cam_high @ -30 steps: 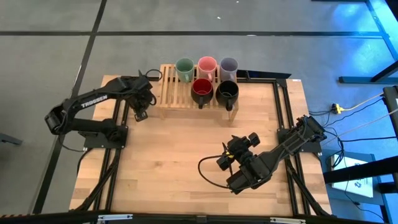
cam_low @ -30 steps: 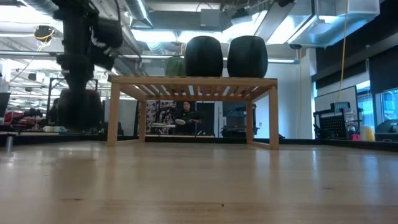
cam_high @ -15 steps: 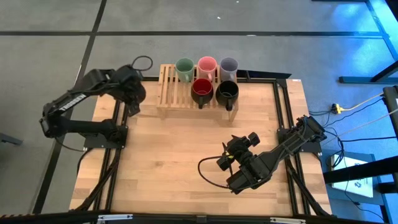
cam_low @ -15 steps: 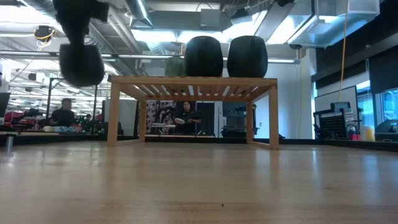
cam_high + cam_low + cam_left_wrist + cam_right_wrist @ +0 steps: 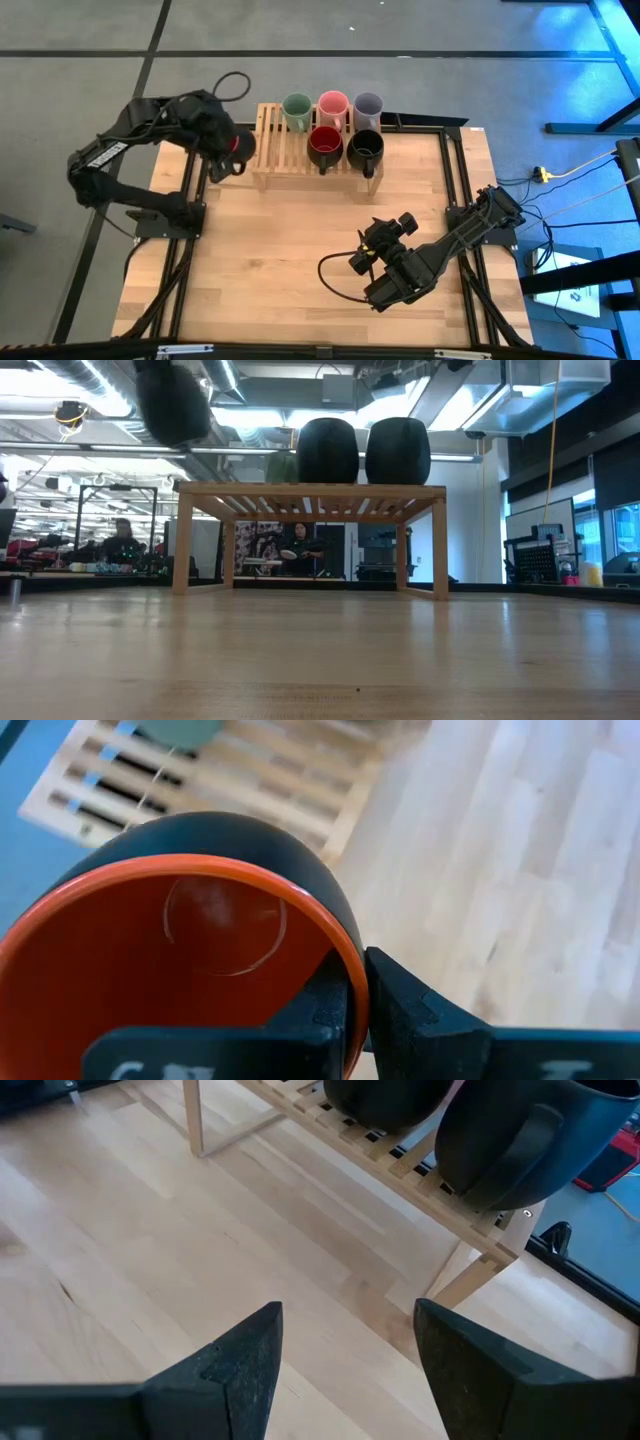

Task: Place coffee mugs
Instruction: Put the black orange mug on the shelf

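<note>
My left gripper (image 5: 232,152) is shut on the orange-red mug (image 5: 241,145), dark outside and orange-red inside (image 5: 150,970). It holds the mug in the air just left of the slatted wooden rack (image 5: 285,160); in the low view the mug (image 5: 175,405) hangs above the rack top's height. On the rack stand the green (image 5: 297,108), pink (image 5: 333,105) and lavender (image 5: 368,105) mugs in the far row, and the dark red (image 5: 325,146) and black (image 5: 366,148) mugs in the near row. My right gripper (image 5: 365,255) is open over the table's right half, touching nothing. My left gripper pinches the orange-red mug's wall at the rim (image 5: 348,982), one finger (image 5: 318,1010) inside the cup and the other finger (image 5: 405,1010) outside. The fingers come from above, pointing down. The mug is lifted clear of table and rack, its mouth facing up.
The rack (image 5: 310,490) stands at the table's far edge on legs, with open space beneath. Its left part (image 5: 270,140) carries no mug. Bare wooden table (image 5: 280,250) stretches from the rack to the near edge. People show in the room beyond.
My left gripper has risen from low above the table beside the rack's left end and moved farther back, staying shut on the orange-red mug. The mug has gone from near the table to lifted clear, above the rack top's height.
</note>
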`<move>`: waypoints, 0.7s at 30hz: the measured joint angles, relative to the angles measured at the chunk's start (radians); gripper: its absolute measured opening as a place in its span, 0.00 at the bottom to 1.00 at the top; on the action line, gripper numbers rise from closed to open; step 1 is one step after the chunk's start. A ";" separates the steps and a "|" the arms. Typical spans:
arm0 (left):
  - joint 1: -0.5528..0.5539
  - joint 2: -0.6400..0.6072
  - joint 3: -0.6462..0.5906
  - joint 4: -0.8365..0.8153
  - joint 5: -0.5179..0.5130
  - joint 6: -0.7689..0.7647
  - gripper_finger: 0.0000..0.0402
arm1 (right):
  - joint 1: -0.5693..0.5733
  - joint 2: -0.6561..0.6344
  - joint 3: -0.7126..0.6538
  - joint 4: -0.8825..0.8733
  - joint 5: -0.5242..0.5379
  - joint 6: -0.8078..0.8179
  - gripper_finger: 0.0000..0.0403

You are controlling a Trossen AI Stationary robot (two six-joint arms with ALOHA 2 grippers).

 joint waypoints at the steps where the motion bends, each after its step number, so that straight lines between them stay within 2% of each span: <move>1: -0.017 0.023 0.024 -0.002 0.000 -0.008 0.04 | 0.000 0.000 0.000 0.000 0.000 0.000 0.54; 5: -0.077 0.117 0.117 -0.008 -0.013 -0.029 0.04 | 0.000 0.000 0.000 0.000 0.000 -0.003 0.54; 10: -0.122 0.251 0.204 -0.040 -0.083 -0.031 0.04 | 0.000 0.000 0.000 0.000 -0.004 -0.006 0.54; 21: -0.126 0.511 0.330 -0.041 -0.077 -0.027 0.04 | 0.000 0.000 -0.041 0.007 -0.055 -0.029 0.54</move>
